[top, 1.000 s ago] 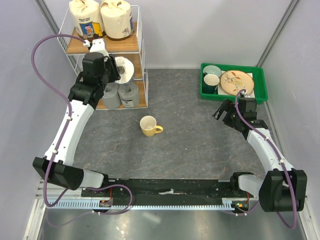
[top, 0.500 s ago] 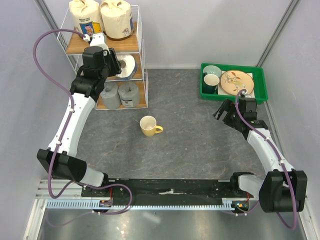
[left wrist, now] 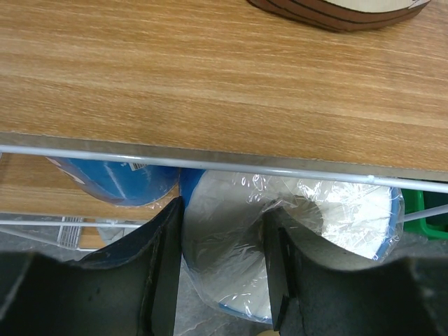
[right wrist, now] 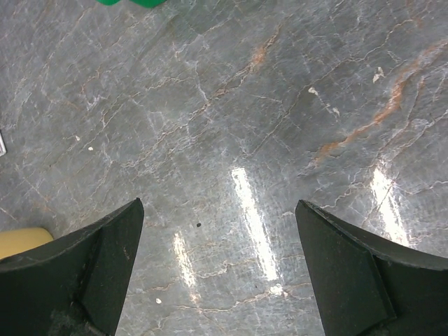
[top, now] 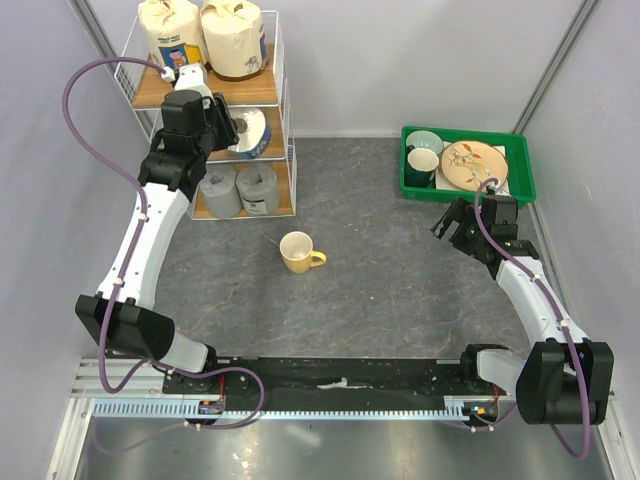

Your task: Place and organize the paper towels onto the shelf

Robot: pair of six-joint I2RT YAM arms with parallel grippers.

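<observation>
The shelf stands at the back left; its top board fills the upper half of the left wrist view. Two cream paper towels stand on the top tier, and two grey ones on the bottom tier. My left gripper is shut on a white-and-blue roll, which stands tilted at the middle tier's front edge. One finger is in its core and the other outside. Another blue roll sits to the left of it on the middle board. My right gripper hangs open over bare table.
A yellow mug stands on the grey table in front of the shelf. A green tray with dishes sits at the back right. Grey walls close in the left and right sides.
My left arm has carried the white-and-blue roll a little back. The right gripper has shifted slightly to the right.
</observation>
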